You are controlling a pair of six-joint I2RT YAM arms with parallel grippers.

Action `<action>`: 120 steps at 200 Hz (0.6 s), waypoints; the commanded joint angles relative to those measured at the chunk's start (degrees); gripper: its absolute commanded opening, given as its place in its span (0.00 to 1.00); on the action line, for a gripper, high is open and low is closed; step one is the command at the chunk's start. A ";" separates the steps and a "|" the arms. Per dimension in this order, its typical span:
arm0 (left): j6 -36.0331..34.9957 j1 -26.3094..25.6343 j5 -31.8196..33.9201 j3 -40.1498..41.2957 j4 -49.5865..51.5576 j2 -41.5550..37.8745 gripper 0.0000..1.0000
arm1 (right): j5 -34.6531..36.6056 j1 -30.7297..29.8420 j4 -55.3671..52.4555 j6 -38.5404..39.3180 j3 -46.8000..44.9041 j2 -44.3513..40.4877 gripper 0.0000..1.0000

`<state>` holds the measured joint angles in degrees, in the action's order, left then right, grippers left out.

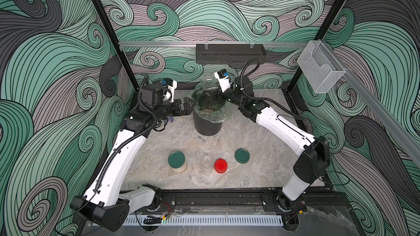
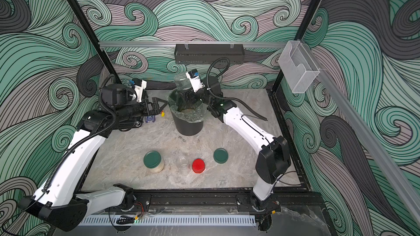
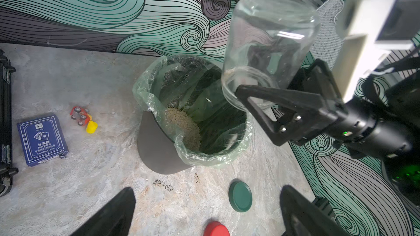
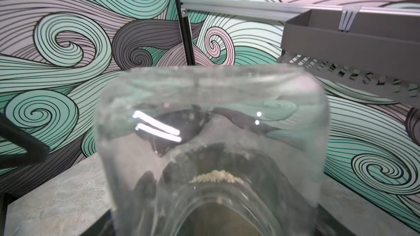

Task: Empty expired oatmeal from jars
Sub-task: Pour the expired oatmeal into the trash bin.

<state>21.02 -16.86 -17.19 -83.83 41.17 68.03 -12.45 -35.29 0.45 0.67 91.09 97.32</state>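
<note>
My right gripper [image 1: 215, 96] is shut on a clear glass jar [image 1: 208, 81] [image 3: 268, 42], held mouth down over the black lined bin [image 1: 206, 126]. The jar looks empty apart from a thin line of oatmeal [image 4: 216, 177] clinging at its neck. A pile of oatmeal [image 3: 184, 126] lies in the bin's liner. My left gripper [image 1: 189, 105] [image 3: 206, 210] stands open and empty beside the bin's left rim. At the front stand a green-lidded jar [image 1: 176, 158] with oatmeal inside, a small open empty jar [image 1: 206, 164], a red lid [image 1: 220, 165] and a loose green lid [image 1: 242, 155].
A blue card box [image 3: 42, 139] and a small toy car [image 3: 79, 115] with a yellow piece [image 3: 91, 127] lie left of the bin, under my left arm. Dark crumbs [image 3: 163, 183] dot the marble in front of the bin. A black rack [image 1: 229, 53] hangs on the back rail.
</note>
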 commanded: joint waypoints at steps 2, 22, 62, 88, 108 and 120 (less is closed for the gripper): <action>-0.01 0.45 -0.92 0.15 -0.62 -0.27 0.99 | 0.48 -0.04 1.67 -0.23 1.23 -0.07 0.00; 0.27 0.48 -1.33 0.50 -0.95 -0.18 0.99 | 0.46 -0.14 0.27 -2.33 0.35 1.24 0.00; 0.58 0.41 -1.52 1.18 -1.27 -0.27 0.99 | -1.33 -0.87 0.20 -1.47 0.04 2.43 0.00; 1.13 0.48 -2.01 1.13 -1.47 -0.27 0.99 | -2.13 -0.84 -0.42 -0.21 2.34 2.84 0.00; 1.17 0.41 -2.25 0.97 -1.47 -0.69 0.99 | -2.15 -0.86 -0.80 0.12 3.97 2.58 0.00; 1.17 0.46 -1.98 1.19 -1.70 -1.05 0.98 | -2.51 -0.93 -1.10 0.12 4.65 2.12 0.00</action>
<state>21.65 -16.84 -18.50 -82.28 40.69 68.03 -13.67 -35.92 -4.58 0.01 91.31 101.10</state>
